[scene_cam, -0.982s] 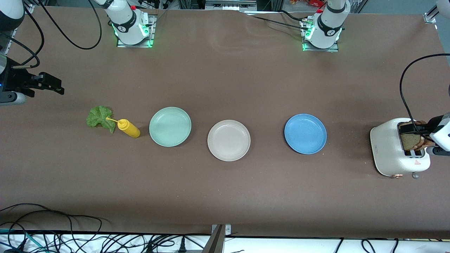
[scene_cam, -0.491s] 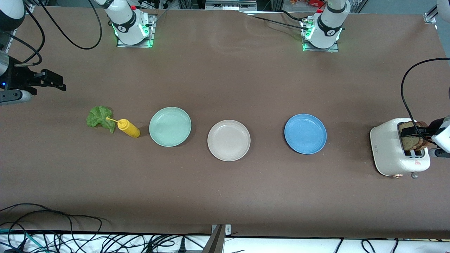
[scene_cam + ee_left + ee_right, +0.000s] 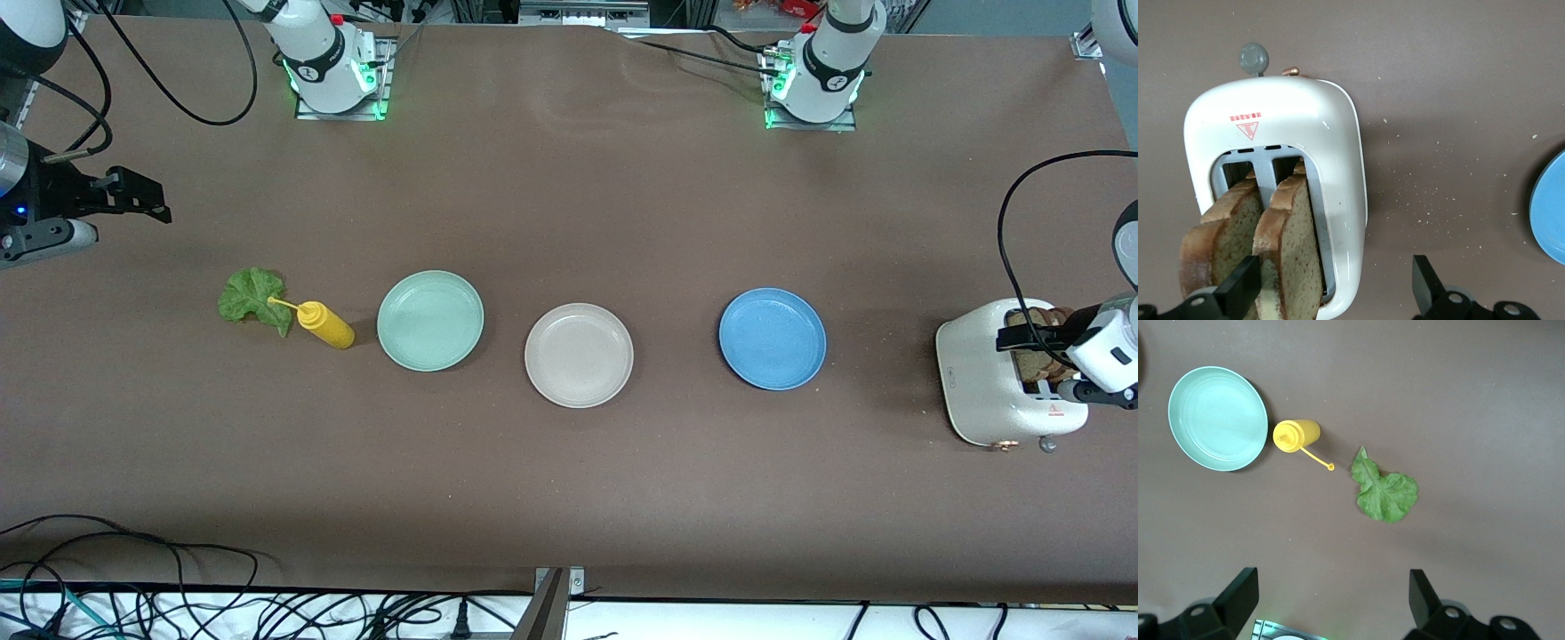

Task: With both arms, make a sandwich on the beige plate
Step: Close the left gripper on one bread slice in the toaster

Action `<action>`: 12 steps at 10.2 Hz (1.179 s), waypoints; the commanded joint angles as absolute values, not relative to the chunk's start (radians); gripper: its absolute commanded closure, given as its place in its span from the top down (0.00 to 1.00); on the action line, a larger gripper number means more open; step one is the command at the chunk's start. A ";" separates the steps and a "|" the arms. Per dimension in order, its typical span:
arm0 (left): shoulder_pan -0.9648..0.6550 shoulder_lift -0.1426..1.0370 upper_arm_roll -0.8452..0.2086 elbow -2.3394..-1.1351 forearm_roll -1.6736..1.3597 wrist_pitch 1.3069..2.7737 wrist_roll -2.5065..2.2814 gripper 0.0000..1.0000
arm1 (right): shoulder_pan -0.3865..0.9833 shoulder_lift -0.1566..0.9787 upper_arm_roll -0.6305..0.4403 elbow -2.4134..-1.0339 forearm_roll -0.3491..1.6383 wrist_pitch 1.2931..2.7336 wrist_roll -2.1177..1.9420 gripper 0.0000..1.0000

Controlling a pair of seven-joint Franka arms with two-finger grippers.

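Your left gripper (image 3: 1022, 339) hangs over the white toaster (image 3: 1331, 153) at the left arm's end of the table, fingers spread wide and holding nothing. In the left wrist view one finger's tip shows over the left of the two bread slices (image 3: 1281, 250) that stand in the slots, by the gap between them, while the other finger is off to the side over bare table. Before you close, I would shift the gripper so that only one slice lies between the fingers, take it near its upper crust and pull it straight up, because a tilted pull may jam the bread in the slot or drag the toaster. Your right gripper (image 3: 142, 197) waits, also wide open and empty, over the table at the right arm's end, near the lettuce leaf (image 3: 253, 298) and the yellow squeeze bottle (image 3: 324, 325). The beige plate (image 3: 579, 355) is empty in the middle, between the mint-green plate (image 3: 430, 320) and the blue plate (image 3: 773, 338). The brown table surface (image 3: 569, 204) shows many crumbs near the toaster, and loose cables (image 3: 133, 569) lie along the table's edge nearest the front camera.
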State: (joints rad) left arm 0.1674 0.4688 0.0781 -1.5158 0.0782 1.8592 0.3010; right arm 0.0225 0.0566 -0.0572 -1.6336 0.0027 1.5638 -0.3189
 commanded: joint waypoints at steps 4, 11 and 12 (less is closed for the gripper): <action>0.212 0.497 0.083 -1.496 0.097 1.858 0.348 1.00 | 0.021 0.061 -0.057 -1.614 0.017 1.539 -0.333 1.00; 0.249 0.541 0.084 -1.434 0.089 1.858 0.405 1.00 | 0.021 0.061 -0.057 -1.614 0.017 1.539 -0.319 1.00; 0.250 0.540 0.084 -1.434 0.087 1.858 0.400 1.00 | 0.021 0.061 -0.057 -1.612 0.017 1.539 -0.319 1.00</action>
State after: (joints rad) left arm 0.2421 0.5169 0.0888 -1.4752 0.0783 1.8647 0.3779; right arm 0.0229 0.0566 -0.0571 -1.6336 0.0027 1.5592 -0.3195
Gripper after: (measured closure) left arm 0.000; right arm 0.000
